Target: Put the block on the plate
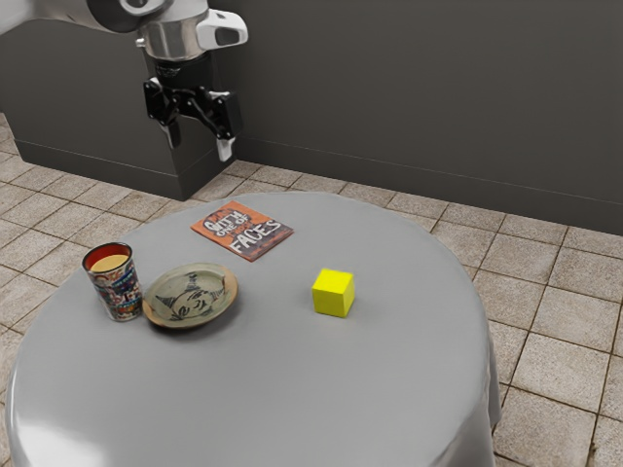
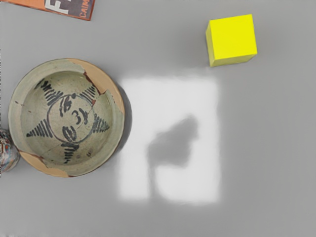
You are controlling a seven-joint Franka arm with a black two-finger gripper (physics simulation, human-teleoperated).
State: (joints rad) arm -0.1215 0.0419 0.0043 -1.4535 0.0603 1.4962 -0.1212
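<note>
While the painted plate [image 1: 191, 296] sits toward the exterior view's left, near side, seemingly touching the patterned cup [image 1: 118, 288], the yellow block [image 1: 333, 294] rests directly on the grey table [image 1: 282, 389], well apart to the plate's right in that view. Farther back lies the orange book [image 1: 241, 231]. High on the exterior view's left hangs the gripper [image 1: 200, 143], fingers spread wide

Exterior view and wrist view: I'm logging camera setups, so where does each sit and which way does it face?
Exterior view: at the arm's side, looking down across the table; the arm and open gripper show.
Wrist view: on the arm's end, facing down at the table.
Shared: plate, yellow block, parts of the book and cup.
</note>
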